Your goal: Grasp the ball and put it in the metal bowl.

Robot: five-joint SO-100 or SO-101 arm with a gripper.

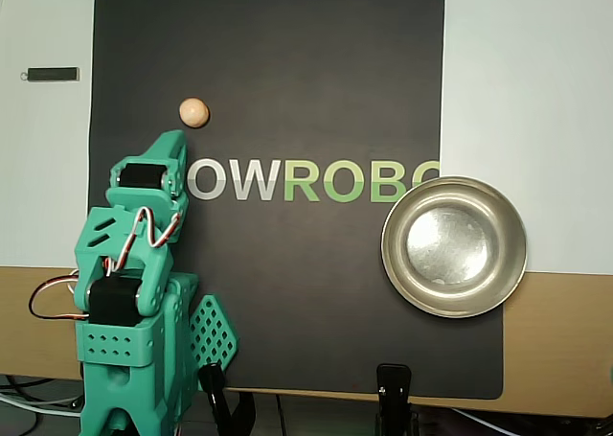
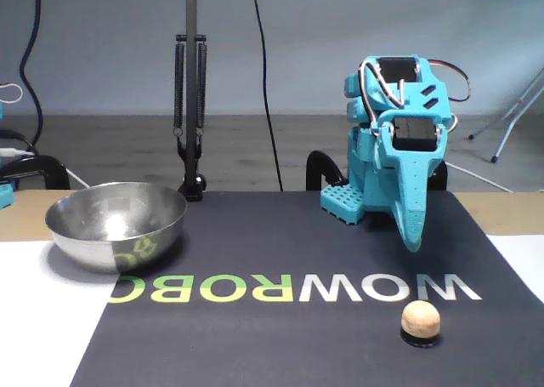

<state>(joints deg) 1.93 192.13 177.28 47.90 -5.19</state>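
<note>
- Overhead view: the ball (image 1: 194,112) is seen on the dark mat (image 1: 287,72), at about ten o'clock from the mat's centre, just above the first letters of the printed logo (image 1: 316,179).
- The metal bowl (image 1: 454,247) is found at about four o'clock from the mat's centre, straddling the mat's right edge, and nothing is seen inside it.
- The gripper (image 1: 170,149) is folded over the green arm (image 1: 124,292) and ends just short of the ball, at about seven o'clock from it; no contact is made.
- Whether the claw is parted or closed cannot be told here, since only one green outline is shown.
- Fixed view: the scene is seen from the opposite side, so the ball (image 2: 421,321) lies at about four o'clock from the mat's (image 2: 280,344) centre and the bowl (image 2: 116,224) at about nine o'clock.
- The gripper (image 2: 411,238) hangs nose-down above the logo (image 2: 293,287), clear of the mat, with the ball at roughly six o'clock from its tip; nothing is held, and the claw's opening cannot be judged from this angle either.
- The approach step is judged to be in hand, with the grasp not yet made.
- An opened claw is called for next, then a reach forward and down to bracket the ball, which may roll if nudged.
</note>
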